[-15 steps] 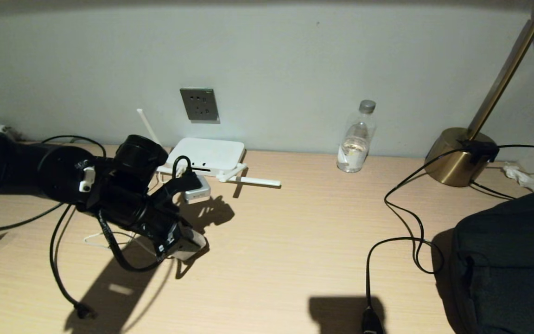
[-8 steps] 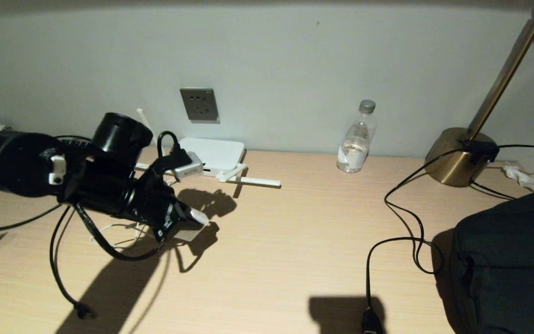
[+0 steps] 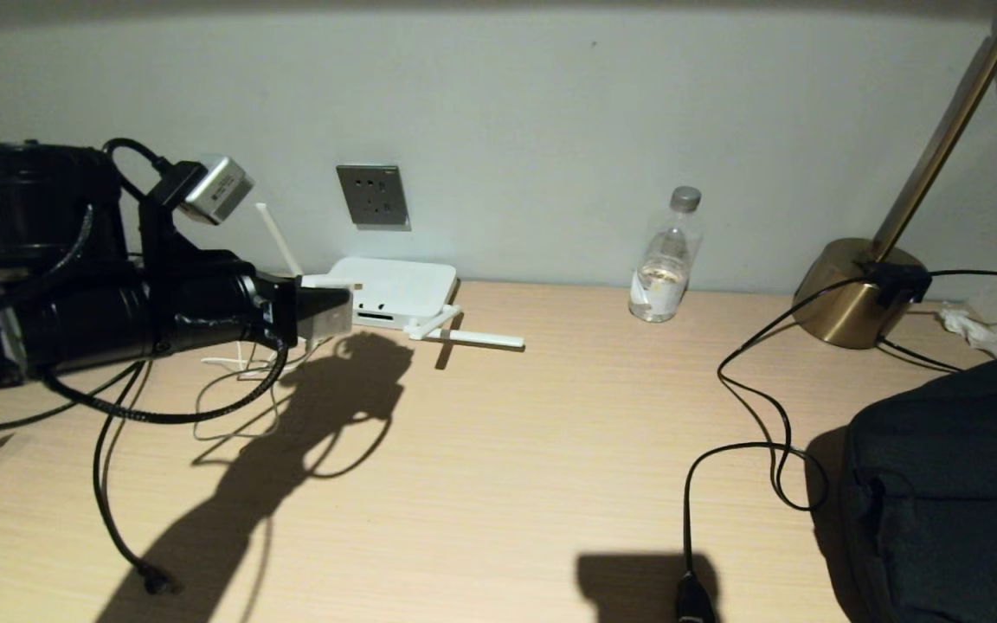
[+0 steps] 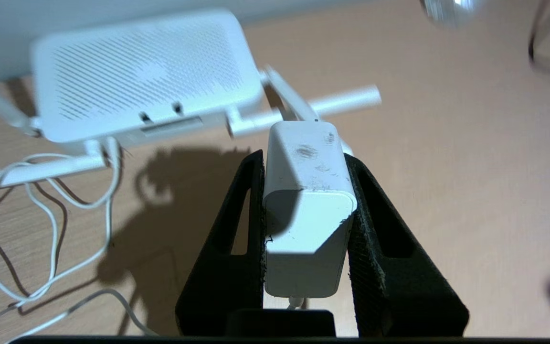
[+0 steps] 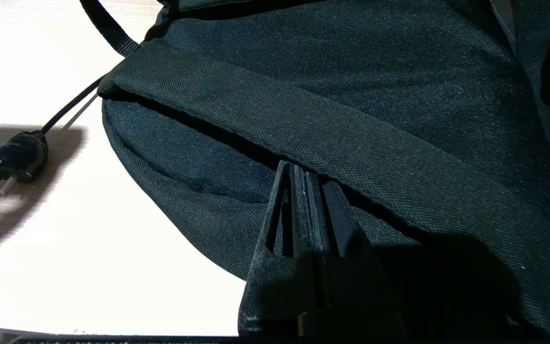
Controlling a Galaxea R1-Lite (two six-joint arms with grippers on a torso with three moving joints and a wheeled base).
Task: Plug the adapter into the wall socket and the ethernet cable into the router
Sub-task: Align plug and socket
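On the wooden desk (image 3: 507, 450), at about 3 o'clock of the head view, a dark bag (image 3: 948, 493) is lying, and only the right wrist view is showing that the right gripper (image 5: 303, 177) is resting against this bag (image 5: 351, 95) with its fingers pressed together, holding nothing, while a black two-pin plug (image 5: 12, 160) is lying near on the desk. At 9 o'clock the left gripper (image 3: 325, 313) is hanging above the desk. The head view is hiding its grasp; the left wrist view is showing both fingers (image 4: 229, 229) pinching the adapter (image 4: 306, 210) by its sides, with its thin white cord (image 4: 50, 220) looping below. The router (image 3: 390, 290) is sitting against the wall at 11 o'clock, just beyond the adapter (image 3: 325, 311). The wall socket (image 3: 372, 195) is above the router, apart from the gripper.
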